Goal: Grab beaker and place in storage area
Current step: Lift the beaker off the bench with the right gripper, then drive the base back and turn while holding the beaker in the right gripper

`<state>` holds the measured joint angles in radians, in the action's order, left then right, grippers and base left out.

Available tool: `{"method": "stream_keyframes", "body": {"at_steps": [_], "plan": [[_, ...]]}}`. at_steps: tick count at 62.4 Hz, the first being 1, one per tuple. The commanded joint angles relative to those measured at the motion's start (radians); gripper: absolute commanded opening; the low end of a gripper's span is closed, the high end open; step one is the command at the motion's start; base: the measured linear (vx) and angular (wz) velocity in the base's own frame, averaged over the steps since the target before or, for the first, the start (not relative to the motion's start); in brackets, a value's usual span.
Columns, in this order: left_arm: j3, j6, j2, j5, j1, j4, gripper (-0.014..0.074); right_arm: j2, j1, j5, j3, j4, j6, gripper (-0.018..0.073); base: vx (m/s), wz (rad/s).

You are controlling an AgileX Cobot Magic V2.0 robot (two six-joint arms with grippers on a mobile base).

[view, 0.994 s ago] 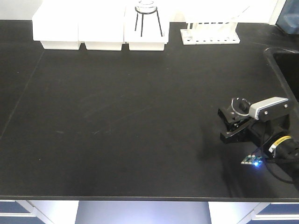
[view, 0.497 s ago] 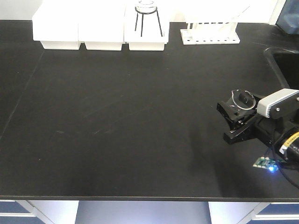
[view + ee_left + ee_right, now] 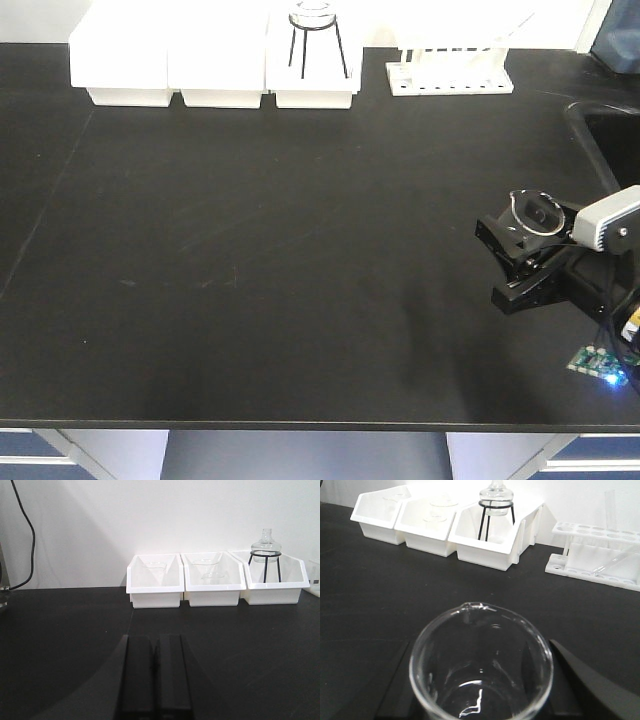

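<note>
Right tool [image 3: 512, 258] clasps the empty beaker [image 3: 480, 665]; a tray [image 3: 485, 555] holds glassware [image 3: 496, 495].

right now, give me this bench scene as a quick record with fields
right jaws: shut on the beaker, which is upright and empty
left jaws: shut, holding nothing, raised over the benchtop
rear of bench: three white trays, test tube rack
in the end tray nearest the rack: flask on black tripod
task stage: beaker grasped, not yet placed
</note>
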<state>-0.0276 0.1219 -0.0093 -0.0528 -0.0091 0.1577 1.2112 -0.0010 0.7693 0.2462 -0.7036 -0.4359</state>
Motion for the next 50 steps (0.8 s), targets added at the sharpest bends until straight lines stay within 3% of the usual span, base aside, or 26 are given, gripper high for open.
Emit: {"method": "stream_keyframes", "body": {"at_steps": [1,50], "plan": [[0.021,0.009,-0.015,0.086,0.0,-0.001,-0.0006,-0.033,-0.003,0.04,0.021,0.014,-0.005,0.0074,0.0,0.0],[0.021,0.009,-0.015,0.086,0.0,-0.001,-0.0006,-0.033,-0.003,0.004,0.021,0.017,-0.005,0.0074,0.0,0.0]]}}
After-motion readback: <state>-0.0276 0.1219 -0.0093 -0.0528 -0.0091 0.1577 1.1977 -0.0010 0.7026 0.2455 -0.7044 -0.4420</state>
